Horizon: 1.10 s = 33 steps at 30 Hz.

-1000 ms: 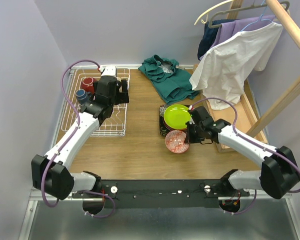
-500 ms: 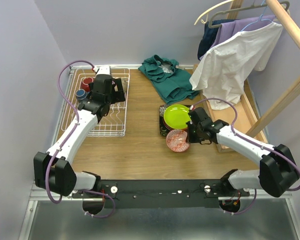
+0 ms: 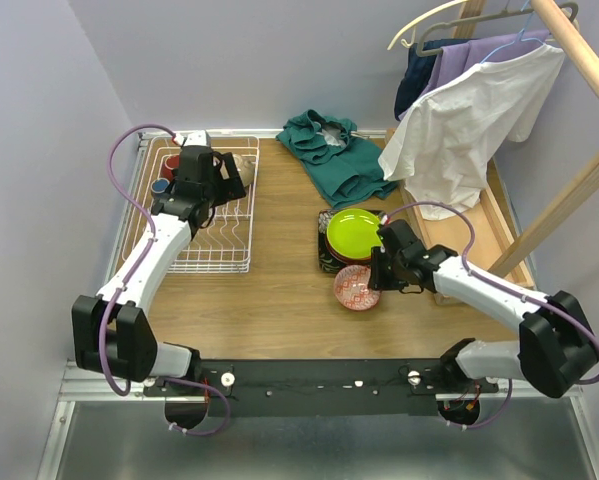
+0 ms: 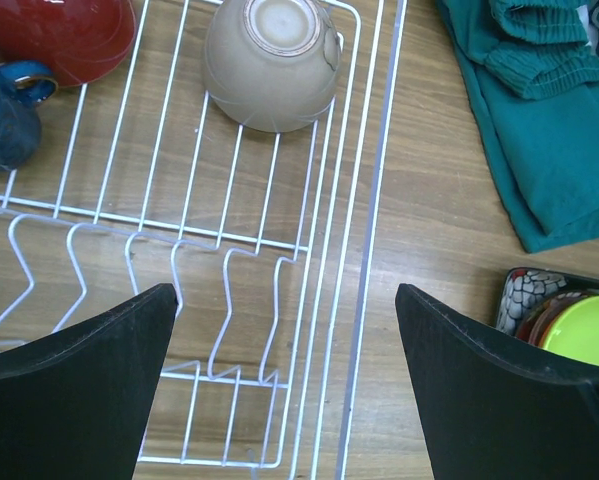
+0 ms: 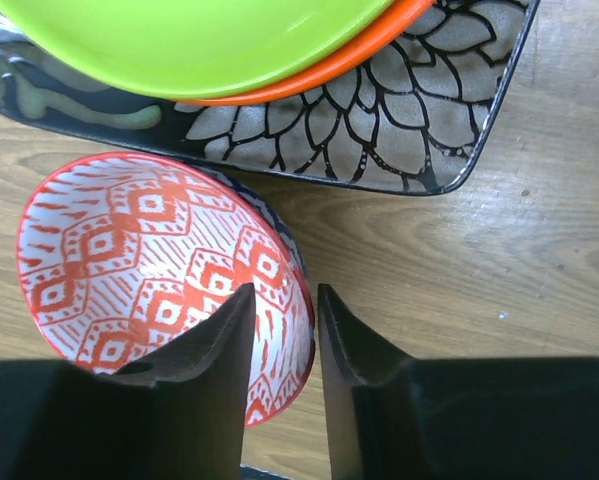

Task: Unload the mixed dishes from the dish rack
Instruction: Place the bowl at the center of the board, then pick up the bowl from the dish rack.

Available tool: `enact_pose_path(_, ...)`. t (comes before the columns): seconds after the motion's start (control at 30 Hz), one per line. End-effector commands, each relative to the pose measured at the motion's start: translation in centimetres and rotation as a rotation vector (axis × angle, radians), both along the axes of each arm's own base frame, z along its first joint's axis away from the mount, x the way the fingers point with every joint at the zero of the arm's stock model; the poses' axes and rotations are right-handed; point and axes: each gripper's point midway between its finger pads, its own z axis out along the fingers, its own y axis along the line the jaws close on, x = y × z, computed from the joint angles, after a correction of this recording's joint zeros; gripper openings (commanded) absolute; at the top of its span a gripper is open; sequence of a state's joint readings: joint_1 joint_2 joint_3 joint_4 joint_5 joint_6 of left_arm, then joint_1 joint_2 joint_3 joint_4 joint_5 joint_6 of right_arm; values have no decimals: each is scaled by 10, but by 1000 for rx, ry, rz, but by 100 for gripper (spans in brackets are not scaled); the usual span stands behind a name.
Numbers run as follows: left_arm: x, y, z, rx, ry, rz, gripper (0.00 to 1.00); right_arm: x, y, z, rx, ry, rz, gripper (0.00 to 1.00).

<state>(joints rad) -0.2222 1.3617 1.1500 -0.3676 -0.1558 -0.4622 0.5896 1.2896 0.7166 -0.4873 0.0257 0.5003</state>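
Right tool (image 5: 284, 300): jaws stood a little apart, astride the rim of the red-patterned bowl (image 5: 149, 260), one finger over its inside and one outside; no pinch on the rim showed.
Left tool (image 4: 284, 300): jaws spread wide, holding nothing, hovering above the dish rack (image 3: 219, 250).
Red-patterned bowl: sat upright on the table (image 5: 479, 290), just beside the black square floral plate (image 5: 399, 120).
Plate stack: lime-green plate (image 5: 179, 40) lay on an orange plate (image 5: 369, 50), both on the black plate, right of the rack.
Dish rack: stood at the table's left; it held an upturned beige bowl (image 4: 271, 62), a red cup (image 4: 64, 35) and a dark-blue mug (image 4: 4, 115) at its far end.
Teal garment (image 4: 549, 120): lay crumpled on the table, right of the rack.
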Motion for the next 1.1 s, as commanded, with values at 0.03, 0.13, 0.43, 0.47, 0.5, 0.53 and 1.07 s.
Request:
enact_pose_path(0.03,14,-9,13,-111,-34,2,99,6,-2,21,18,-74,-19,49)
enact_pose_path(0.13,20,-10,16,-149,-37,11,99,12,-10,39,-6,-137,-45,62)
enact_pose_path(0.43,44,6,9,-242,-39,82,99,28,-20,91,43,-335,-114,84)
enact_pose_path(0.47,49,15,7,-255,-42,104,99,31,-18,96,58,-354,-117,85)
enact_pose_path(0.5,51,14,6,-289,-39,98,99,31,-18,96,64,-361,-116,85)
enact_pose_path(0.53,58,17,1,-306,-42,105,99,31,-17,98,74,-368,-116,86)
enact_pose_path(1.07,128,32,-64,-637,-8,299,99,35,-14,100,77,-381,-108,89)
